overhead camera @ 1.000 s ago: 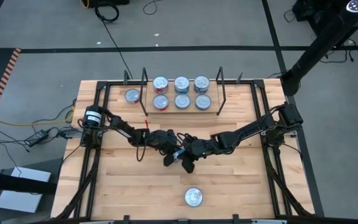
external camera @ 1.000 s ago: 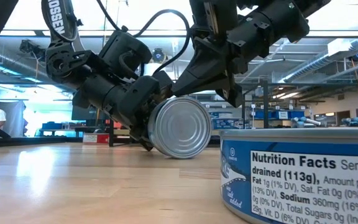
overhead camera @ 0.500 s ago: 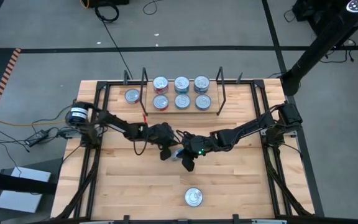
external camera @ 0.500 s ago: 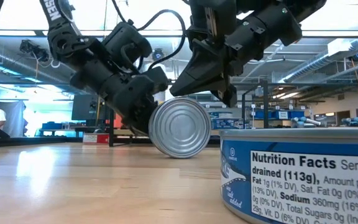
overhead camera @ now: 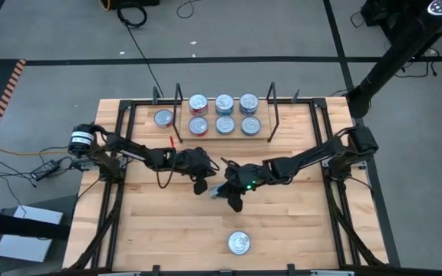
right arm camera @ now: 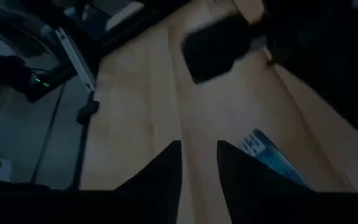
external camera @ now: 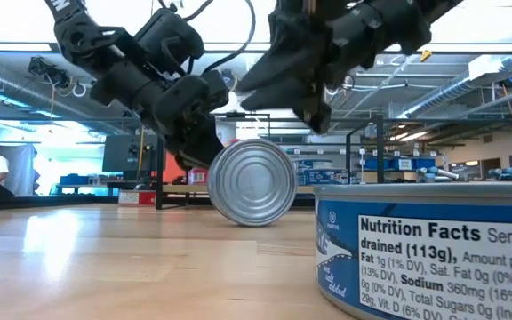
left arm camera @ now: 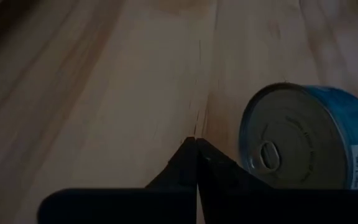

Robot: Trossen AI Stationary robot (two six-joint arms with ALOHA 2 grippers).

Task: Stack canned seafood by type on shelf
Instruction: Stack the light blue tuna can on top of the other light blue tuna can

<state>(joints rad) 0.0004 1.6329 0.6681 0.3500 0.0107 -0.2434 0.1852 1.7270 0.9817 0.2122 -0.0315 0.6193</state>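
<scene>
A: Tin on edge (external camera: 252, 181) noted mid-table, blue label, rolled onto its side, bottom facing the low camera. It is flanked by both grippers, held by neither.

B: Left gripper (overhead camera: 200, 184)?

A: Fingers pressed together, nothing between them; the tin is seen just beside the tips in the left wrist view. Right gripper (overhead camera: 233, 198) is seen partly parted in its own wrist view, a gap between the fingers (right arm camera: 166, 168), nothing gripped.

B: How should the step be handled?

A: Judgement only: the tin is best tipped flat before any grasp, since a round tin on edge is likely to roll away when nudged. The closed left fingers could be used as a stop while the tin is laid down by the right. Blue label, so a blue stack on the shelf (overhead camera: 225, 138) is the likely target.

B: Counts?

A: Six tins are counted on the shelf, in two rows of three. One tin (overhead camera: 163, 118) is left just outside the left end frame. One tin (overhead camera: 239, 243) is near the front edge, blue-labelled. One lies between the grippers. Nine are seen in all, with two arms and one shelf
</scene>
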